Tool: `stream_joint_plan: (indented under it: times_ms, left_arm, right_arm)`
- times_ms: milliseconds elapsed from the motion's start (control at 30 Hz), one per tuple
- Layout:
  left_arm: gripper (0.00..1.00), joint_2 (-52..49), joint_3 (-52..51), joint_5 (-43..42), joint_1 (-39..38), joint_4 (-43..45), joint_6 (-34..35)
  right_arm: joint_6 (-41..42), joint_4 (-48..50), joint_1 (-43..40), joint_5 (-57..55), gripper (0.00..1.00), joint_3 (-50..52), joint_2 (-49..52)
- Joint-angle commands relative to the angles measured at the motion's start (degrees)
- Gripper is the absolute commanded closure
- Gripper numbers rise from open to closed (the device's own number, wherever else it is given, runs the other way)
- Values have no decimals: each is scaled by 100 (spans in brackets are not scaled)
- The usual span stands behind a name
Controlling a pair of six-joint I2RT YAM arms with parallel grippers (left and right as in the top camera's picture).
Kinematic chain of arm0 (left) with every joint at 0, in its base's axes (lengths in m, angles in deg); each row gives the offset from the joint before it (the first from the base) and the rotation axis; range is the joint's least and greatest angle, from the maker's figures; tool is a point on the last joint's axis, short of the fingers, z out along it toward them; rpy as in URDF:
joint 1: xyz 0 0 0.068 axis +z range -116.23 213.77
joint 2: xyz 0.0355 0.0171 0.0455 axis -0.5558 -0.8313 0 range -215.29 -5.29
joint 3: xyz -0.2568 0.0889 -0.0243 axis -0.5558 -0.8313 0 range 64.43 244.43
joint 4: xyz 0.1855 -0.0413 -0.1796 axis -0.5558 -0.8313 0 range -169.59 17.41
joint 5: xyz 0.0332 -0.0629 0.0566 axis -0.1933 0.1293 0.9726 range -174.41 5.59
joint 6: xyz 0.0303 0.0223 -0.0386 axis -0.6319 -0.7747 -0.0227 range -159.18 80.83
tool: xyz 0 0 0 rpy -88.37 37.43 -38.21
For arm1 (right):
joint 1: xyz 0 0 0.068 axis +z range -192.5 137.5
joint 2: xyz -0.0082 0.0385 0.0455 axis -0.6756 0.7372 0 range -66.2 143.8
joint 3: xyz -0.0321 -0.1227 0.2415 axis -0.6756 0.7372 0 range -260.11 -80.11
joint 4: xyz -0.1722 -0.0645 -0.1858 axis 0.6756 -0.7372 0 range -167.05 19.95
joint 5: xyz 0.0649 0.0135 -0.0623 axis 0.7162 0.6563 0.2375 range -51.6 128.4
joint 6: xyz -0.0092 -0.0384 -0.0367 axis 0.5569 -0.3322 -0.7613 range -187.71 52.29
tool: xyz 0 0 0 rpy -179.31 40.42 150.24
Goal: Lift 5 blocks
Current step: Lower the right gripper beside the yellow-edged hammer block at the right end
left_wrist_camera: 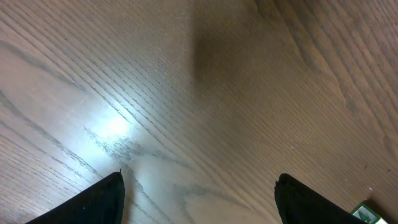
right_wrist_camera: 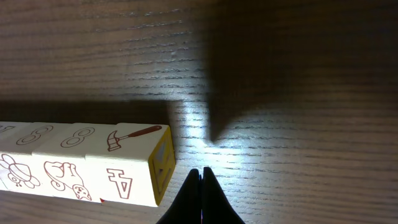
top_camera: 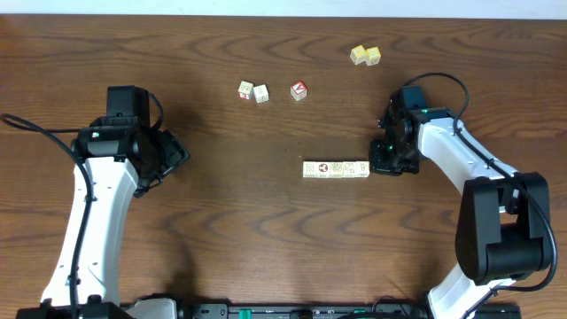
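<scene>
Closely, closed right claw (right_wrist_camera: 200, 184), beside block row (top_camera: 336, 168)

The row of blocks (top_camera: 337, 168) has bare table (top_camera: 266, 221) at its left end and along both long sides. The closed right gripper (right_wrist_camera: 201, 182) stands at its right end. A red-topped cube (top_camera: 299, 89) lies well behind.

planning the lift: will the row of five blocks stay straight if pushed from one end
Probably not: the row of blocks is separate cubes merely butted together, so an off-centre push likely buckles it. Flat faces suggest sliding, not rolling.
</scene>
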Motion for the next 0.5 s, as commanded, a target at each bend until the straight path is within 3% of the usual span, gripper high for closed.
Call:
stream_joint_plan:
  times_ms: [0, 467]
  left_arm:
    - [22, 55, 101, 48, 24, -13, -33]
    - [22, 55, 101, 48, 24, -13, -33]
  right_arm:
    - [131, -13, 35, -52, 99, 24, -55]
    - [175, -7, 151, 101, 99, 24, -55]
